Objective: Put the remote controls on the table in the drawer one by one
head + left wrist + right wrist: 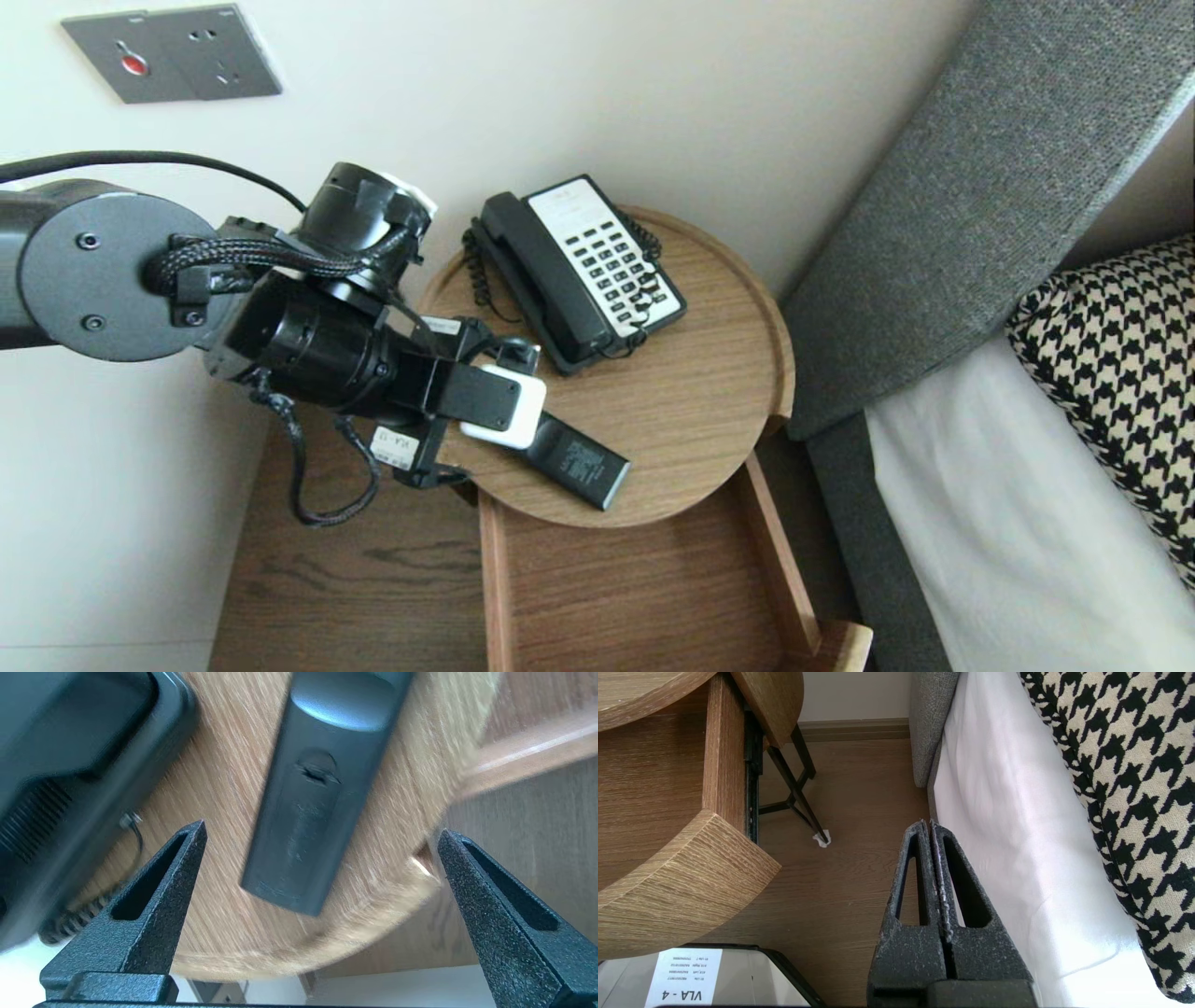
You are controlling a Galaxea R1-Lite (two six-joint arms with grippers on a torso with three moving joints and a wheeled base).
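Wood round table (709, 392), black remote (579, 462) on it, not picked up yet

Left end effector (322, 828) hangs right over the remote with its fingers (159, 896) spread wide, one to each side, nothing gripped, so I'd say the reach is about done and closing plus lifting is what's left. Remote lies back side up near the table's front rim, just above the open drawer (635, 588). Room-wise: phone (579, 271) and its curly cord (478, 271) sit close on one side, the rim drops off on the other, wall (653, 93) close by the arm. Right end effector (930, 823) is clenched on nothing, parked low over the floor (859, 788) between table and bed (1008, 812).
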